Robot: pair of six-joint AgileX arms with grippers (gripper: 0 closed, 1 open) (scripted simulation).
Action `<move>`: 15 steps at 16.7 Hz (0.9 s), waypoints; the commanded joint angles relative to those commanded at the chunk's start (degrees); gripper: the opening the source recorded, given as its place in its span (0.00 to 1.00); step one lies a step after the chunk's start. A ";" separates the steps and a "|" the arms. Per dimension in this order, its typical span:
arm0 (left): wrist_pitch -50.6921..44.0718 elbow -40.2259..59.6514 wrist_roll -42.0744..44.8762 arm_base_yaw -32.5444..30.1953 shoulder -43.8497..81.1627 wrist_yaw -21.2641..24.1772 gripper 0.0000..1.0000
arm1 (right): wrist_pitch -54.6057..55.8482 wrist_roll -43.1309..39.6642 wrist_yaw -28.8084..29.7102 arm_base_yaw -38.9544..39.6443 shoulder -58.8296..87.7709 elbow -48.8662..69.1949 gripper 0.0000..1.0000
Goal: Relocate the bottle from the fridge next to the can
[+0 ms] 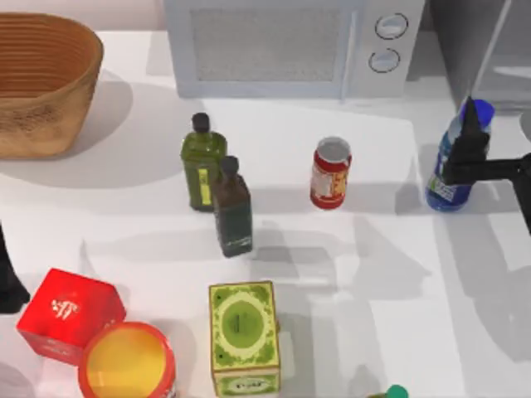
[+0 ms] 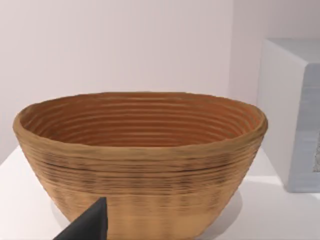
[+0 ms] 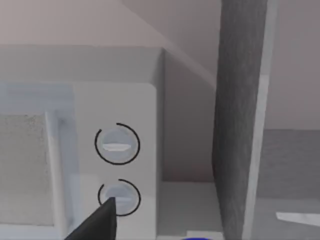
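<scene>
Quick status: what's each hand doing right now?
Left hand: parked at the table's left edge, holding nothing; cannot tell if open.
Right hand: closed on the bottle, near the fridge, right of the can.

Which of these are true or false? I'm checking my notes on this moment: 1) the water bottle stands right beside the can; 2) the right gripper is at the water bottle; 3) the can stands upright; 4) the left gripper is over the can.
1) False. The bottle stands near the table's right edge, in front of the fridge, well apart from the can.
2) True. The right gripper is at the bottle's upper part.
3) True. Its silver top faces up.
4) False. The left gripper faces the wicker basket, away from the can.
</scene>
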 joint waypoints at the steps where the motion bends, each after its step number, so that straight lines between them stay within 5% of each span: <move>1: 0.00 0.00 0.00 0.00 0.00 0.00 1.00 | -3.93 0.03 -1.06 -0.86 -5.13 -1.02 1.00; 15: 0.00 0.00 0.00 0.00 0.00 0.00 1.00 | -65.09 0.56 -16.23 -17.49 -79.99 -16.70 1.00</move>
